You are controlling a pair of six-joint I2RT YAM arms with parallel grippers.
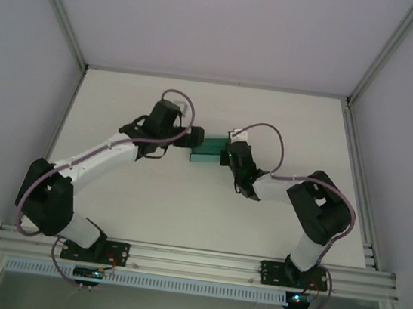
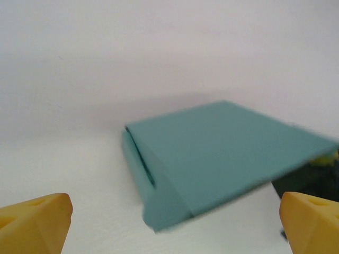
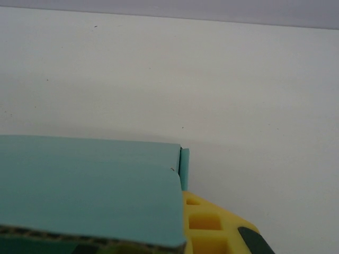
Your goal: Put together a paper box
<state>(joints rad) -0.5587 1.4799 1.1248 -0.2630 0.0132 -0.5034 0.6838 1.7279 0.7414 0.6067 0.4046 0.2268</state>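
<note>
The paper box [image 1: 208, 152] is teal-green, folded into a small rectangular shape, and sits mid-table between the two arms. In the left wrist view the paper box [image 2: 222, 153] tilts up to the right, with a side flap tucked at its near left corner. My left gripper [image 1: 193, 138] is open at the box's left end; its yellow fingertips [image 2: 37, 222] stand wide apart with the box just ahead of them, untouched. My right gripper [image 1: 230, 156] is shut on the box's right end. One yellow finger [image 3: 212, 227] lies against the box panel [image 3: 90, 190]; the other is hidden.
The white table [image 1: 183, 212] is bounded by a metal frame [image 1: 192, 261] along the near edge and grey walls on the other sides. Both arm bases are bolted to that near rail.
</note>
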